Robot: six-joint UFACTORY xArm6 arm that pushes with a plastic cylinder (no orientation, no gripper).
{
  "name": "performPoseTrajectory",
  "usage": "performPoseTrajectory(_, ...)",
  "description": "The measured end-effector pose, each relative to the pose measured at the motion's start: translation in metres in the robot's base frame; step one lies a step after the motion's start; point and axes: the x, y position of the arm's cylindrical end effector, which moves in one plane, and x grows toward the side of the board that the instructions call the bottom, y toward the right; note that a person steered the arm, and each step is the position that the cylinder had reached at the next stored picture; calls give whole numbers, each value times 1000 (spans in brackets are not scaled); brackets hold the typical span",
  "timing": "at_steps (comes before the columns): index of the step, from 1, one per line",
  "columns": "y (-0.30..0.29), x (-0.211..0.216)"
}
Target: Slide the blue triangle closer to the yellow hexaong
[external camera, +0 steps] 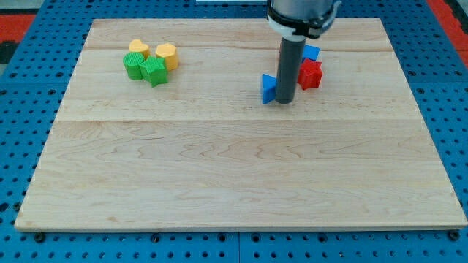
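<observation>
The blue triangle [268, 88] lies on the wooden board [234, 175] right of centre, near the view's top. My tip [285, 101] rests on the board touching the triangle's right side. The yellow hexagon [167, 55] sits far to the left, at the view's upper left, in a cluster with another yellow block [138, 50] and two green blocks [133, 65] [154, 71].
A red block [310, 74] and a small blue block [311, 52] sit just right of my rod, partly hidden by it. The board lies on a blue pegboard table [22, 146].
</observation>
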Motion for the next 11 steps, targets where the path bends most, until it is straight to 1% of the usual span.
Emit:
performPoseTrajectory(1, -61, -26)
performPoseTrajectory(2, -106, -43)
performPoseTrajectory(3, -75, -33)
performPoseTrajectory(4, -47, -42)
performPoseTrajectory(6, -59, -104)
performPoseTrajectory(7, -62, -97)
performPoseTrajectory(8, -39, -92)
performPoseTrajectory(9, -45, -87)
performPoseTrajectory(10, -83, -87)
performPoseTrajectory(11, -109, -109)
